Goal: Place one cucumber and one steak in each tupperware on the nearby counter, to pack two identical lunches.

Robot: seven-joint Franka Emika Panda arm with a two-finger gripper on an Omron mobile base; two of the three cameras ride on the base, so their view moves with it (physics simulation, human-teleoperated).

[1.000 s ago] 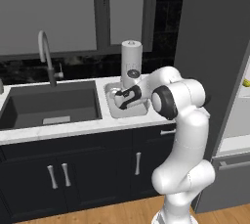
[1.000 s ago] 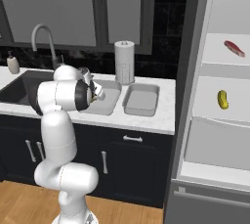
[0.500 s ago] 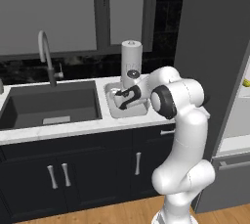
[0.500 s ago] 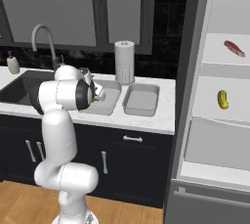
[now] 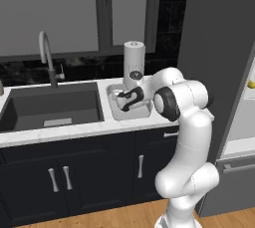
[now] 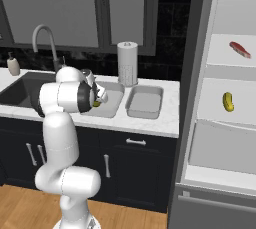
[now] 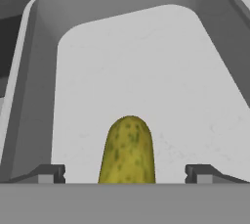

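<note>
Hand view shows the claw [image 7: 126, 174] spread wide, fingertips clear of the cucumber [image 7: 127, 150] lying in the tupperware [image 7: 41, 71]. Best to lift straight up, so neither fingertip nudges it.

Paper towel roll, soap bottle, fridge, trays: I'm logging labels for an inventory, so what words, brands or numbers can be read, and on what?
None: the paper towel roll, soap bottle, fridge and tupperware show no readable text.
</note>
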